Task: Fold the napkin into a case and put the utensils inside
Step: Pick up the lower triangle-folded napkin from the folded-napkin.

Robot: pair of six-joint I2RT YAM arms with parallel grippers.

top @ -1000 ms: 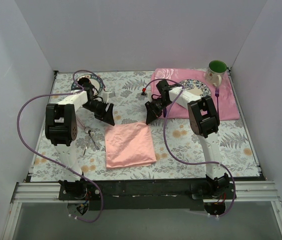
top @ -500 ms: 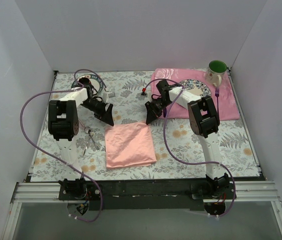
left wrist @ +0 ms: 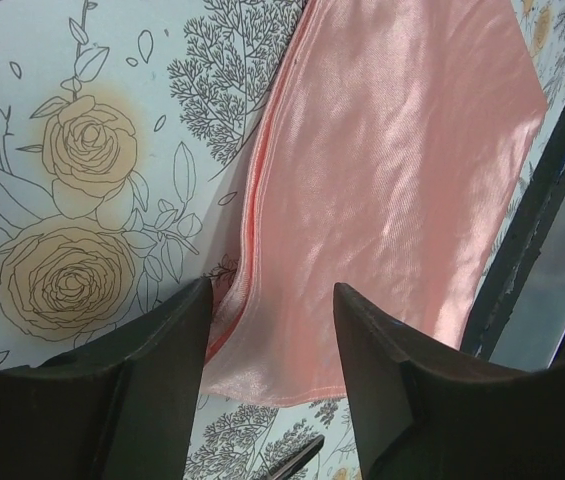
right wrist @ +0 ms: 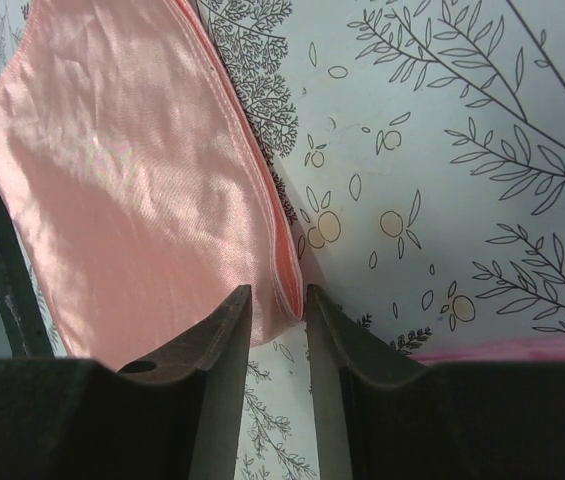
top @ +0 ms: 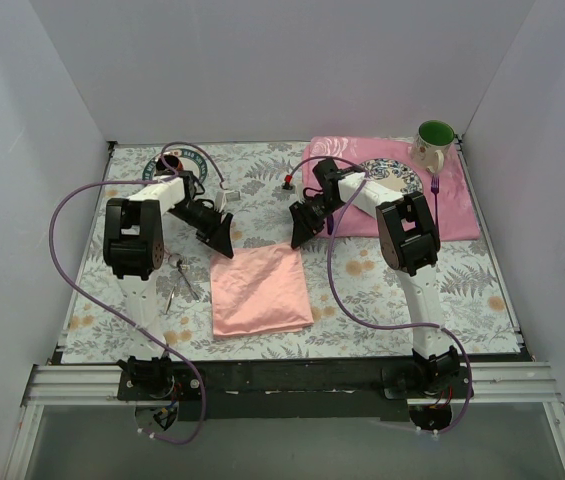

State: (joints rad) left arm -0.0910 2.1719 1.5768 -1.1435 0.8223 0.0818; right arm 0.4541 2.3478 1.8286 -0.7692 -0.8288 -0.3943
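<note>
Salmon-pink plain cloth napkin [top: 260, 290] lies flat mid-table on the floral-print tablecloth [top: 462, 285], with a doubled hem along its edges. Left gripper [left wrist: 272, 300] is low over the far-left corner, jaws well apart and straddling the hem, nothing clamped. Right gripper [right wrist: 279, 300] is at the far-right corner, jaws a narrow gap apart with the hem edge in the gap, not pinched. Thin silver metal utensils [top: 182, 283] sit just left of the napkin, not touching it.

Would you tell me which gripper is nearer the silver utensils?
Left. The left gripper hovers over the napkin, at its far-left corner, toward the utensils; the right gripper is at its far-right corner.
</note>
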